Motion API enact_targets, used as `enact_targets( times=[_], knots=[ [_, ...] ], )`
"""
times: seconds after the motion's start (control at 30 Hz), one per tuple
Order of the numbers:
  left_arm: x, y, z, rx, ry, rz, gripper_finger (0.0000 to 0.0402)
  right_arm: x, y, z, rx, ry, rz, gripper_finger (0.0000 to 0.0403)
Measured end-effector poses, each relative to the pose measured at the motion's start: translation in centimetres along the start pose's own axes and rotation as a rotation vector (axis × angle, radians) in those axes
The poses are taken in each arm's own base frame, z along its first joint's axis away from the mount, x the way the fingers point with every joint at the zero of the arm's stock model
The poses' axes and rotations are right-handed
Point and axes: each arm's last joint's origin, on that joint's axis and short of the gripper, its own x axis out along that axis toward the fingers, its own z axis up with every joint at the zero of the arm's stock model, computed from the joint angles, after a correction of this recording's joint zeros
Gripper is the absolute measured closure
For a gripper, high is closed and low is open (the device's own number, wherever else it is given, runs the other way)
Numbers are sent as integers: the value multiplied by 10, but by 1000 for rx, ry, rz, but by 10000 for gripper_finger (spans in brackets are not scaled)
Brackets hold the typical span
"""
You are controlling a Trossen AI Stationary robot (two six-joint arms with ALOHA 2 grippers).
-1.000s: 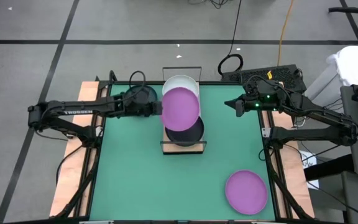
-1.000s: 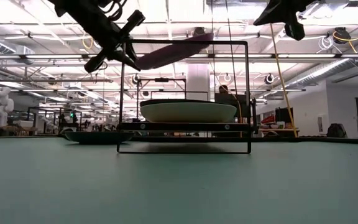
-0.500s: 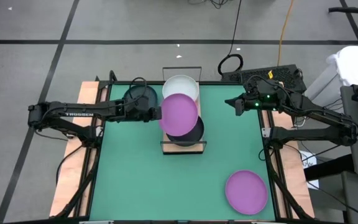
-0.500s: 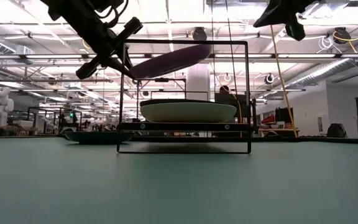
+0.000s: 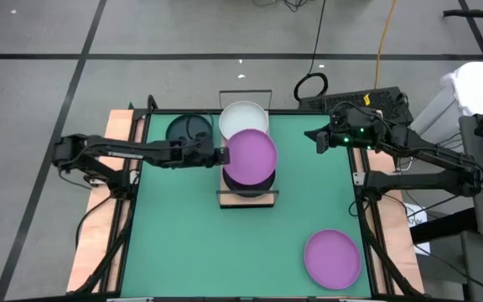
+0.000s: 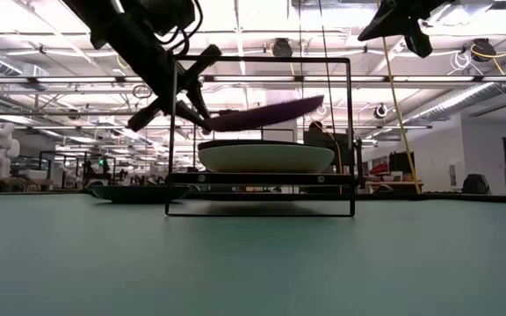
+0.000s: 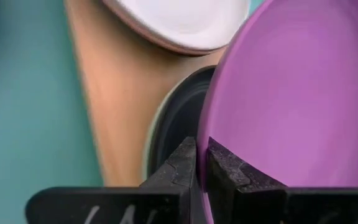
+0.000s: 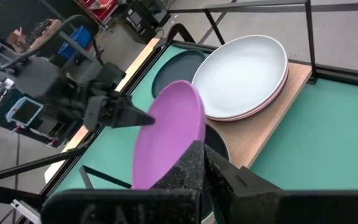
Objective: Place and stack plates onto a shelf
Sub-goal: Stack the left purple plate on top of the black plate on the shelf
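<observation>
My left gripper (image 5: pixel 223 155) is shut on a purple plate (image 5: pixel 252 155) above the near half of the shelf (image 5: pixel 229 198). Under that plate a dark grey plate (image 7: pixel 174 122) lies on the wood board (image 7: pixel 118 93). A whitish plate (image 5: pixel 242 117) sits on a pink one (image 8: pixel 267 104) at the shelf's far end. Another dark grey plate (image 5: pixel 184 128) lies on the table left of the shelf, and a second purple plate (image 5: pixel 332 258) lies near the right near corner. My right gripper (image 5: pixel 318 142) hovers shut at the far right, holding nothing. My left gripper pinches the purple plate's left rim (image 7: pixel 202 155) between its two fingers, coming slanted down from the table's left. The plate is lifted clear inside the wire frame, slightly tilted with its right side higher (image 6: pixel 310 104), above the plates on the board.
The shelf's black wire frame (image 6: pixel 350 132) stands around the held plate at both ends. Green table (image 5: pixel 199 243) stretches open toward the near edge. Wooden side rails (image 5: pixel 99 243) flank the table. Cables and a box (image 5: pixel 376 99) lie beyond the far right corner.
My left gripper has moved toward the table's right and down, still shut on the purple plate. The plate has dropped from the top of the wire frame to just above the plates on the board and has tipped flatter.
</observation>
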Motion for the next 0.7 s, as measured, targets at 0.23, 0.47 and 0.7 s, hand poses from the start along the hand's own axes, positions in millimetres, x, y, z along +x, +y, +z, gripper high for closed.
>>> enact_targets(
  times=[0.23,0.47,0.7],
  knots=[
    [6,-1,-10,11,28,6,371,0,0,0,17,-1,0,403],
    [4,-2,-15,28,43,8,370,0,0,0,18,-1,0,403],
    [4,3,-18,42,90,45,369,0,0,0,18,-2,0,403]
  ],
)
